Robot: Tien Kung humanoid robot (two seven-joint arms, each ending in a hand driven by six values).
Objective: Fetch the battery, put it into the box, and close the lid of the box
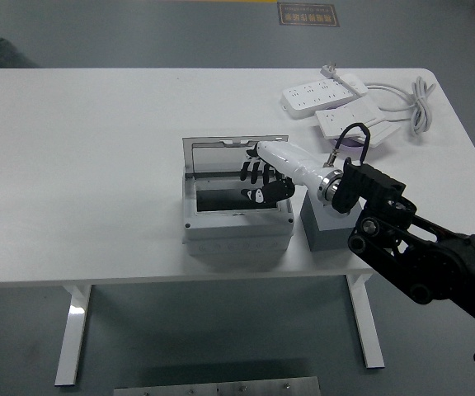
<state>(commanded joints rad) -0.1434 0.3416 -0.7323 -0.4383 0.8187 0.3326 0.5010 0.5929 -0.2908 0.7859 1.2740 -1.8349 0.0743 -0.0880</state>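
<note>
Your right hand (262, 177), fingers spread and empty, hovers over the open grey rectangular plastic box (237, 216); its lid (221, 155) stands hinged just behind. The battery is not discernible inside.

We observed a white rectangular table (97, 148) with rounded corners, standing on white metal legs (71, 334) over a grey floor (221, 330). A red-brown floor sign (307, 13) lay beyond the far edge. White power strips (323, 92) and a coiled white cable (415, 103) rested at the far right of the tabletop. A metal plate (217, 387) showed at the bottom edge. Lighting was even and diffuse.
</note>
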